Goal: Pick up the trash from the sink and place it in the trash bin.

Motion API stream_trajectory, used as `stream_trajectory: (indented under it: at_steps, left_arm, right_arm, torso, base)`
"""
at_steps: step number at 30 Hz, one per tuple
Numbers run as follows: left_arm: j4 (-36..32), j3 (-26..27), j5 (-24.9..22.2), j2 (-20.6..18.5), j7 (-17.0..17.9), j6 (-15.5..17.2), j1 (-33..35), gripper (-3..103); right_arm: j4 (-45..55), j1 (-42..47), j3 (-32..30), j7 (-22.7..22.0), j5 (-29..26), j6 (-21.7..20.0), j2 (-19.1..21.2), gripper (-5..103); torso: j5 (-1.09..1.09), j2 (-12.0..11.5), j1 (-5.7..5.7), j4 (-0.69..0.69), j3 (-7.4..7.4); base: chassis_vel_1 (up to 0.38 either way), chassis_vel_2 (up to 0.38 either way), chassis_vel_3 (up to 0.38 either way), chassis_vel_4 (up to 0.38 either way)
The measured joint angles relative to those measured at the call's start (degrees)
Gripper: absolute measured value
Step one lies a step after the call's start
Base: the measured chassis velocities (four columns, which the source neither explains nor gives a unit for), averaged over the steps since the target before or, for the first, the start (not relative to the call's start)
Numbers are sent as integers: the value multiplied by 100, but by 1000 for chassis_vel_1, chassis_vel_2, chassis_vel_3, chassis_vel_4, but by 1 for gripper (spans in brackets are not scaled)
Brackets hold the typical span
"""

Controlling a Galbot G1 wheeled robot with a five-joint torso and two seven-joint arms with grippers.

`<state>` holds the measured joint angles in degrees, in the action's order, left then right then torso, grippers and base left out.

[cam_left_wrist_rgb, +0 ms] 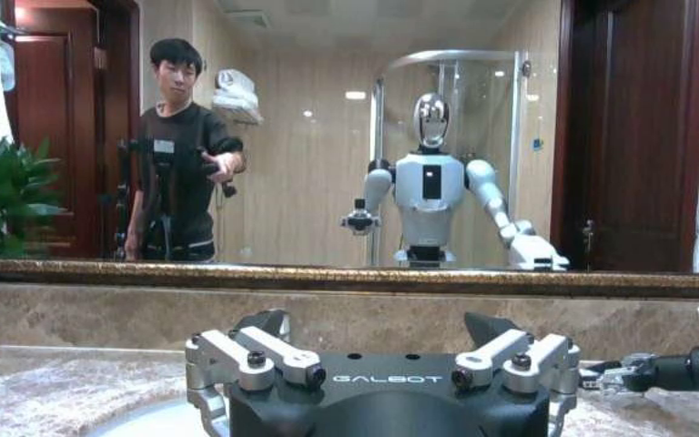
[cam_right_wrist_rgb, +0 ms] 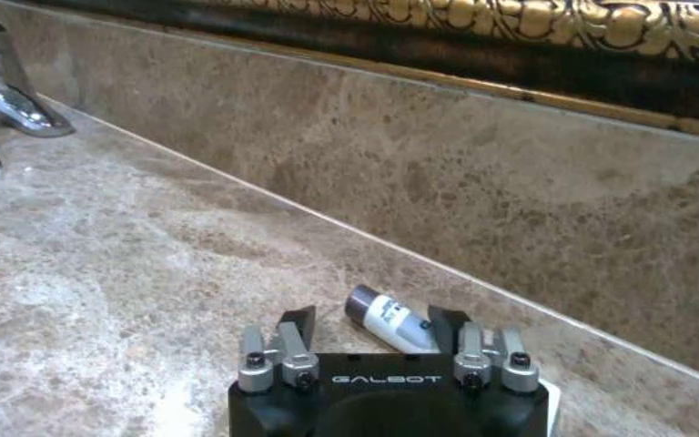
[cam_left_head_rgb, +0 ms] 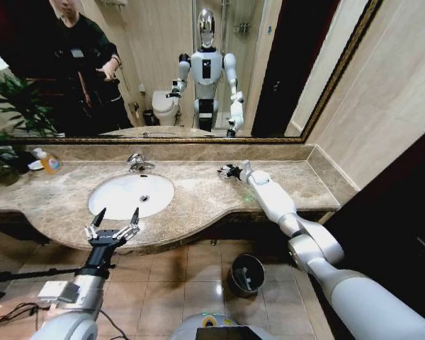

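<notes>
Spread fingers (cam_right_wrist_rgb: 291,330) of right gripper (cam_right_wrist_rgb: 370,320) around tube (cam_right_wrist_rgb: 389,320)

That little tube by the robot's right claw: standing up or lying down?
Lying down. The tube rests on its side on the marble countertop near the backsplash, between the open fingers of the right gripper.

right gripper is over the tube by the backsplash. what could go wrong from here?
1. The tube lies close to the backsplash, between the open fingers of the right gripper; a finger may hit the wall or nudge the tube away.
2. The trash bin stands on the floor below the countertop, so a loose grip could drop the tube on the way.
</notes>
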<state>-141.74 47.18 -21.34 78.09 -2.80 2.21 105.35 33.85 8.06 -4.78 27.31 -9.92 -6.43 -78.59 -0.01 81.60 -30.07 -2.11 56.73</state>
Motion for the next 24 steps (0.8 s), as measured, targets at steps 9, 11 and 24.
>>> stream_trajectory:
  at_steps: [9,11,24]
  left_arm:
    - [0,0,0,0,0,0,0,100]
    - [0,0,0,0,0,0,0,100]
    - [0,0,0,0,0,0,0,100]
  right_arm:
    - [-57,2,16,-324,20,100,-68,44]
    - [-64,2,20,-387,45,115,-91,36]
    - [222,175,6,-813,-26,144,-130,15]
  torso:
    - [0,0,0,0,0]
    - [0,0,0,0,1]
    - [2,-1,-2,0,2]
  base:
    - [0,0,0,0]
    - [0,0,0,0]
    - [0,0,0,0]
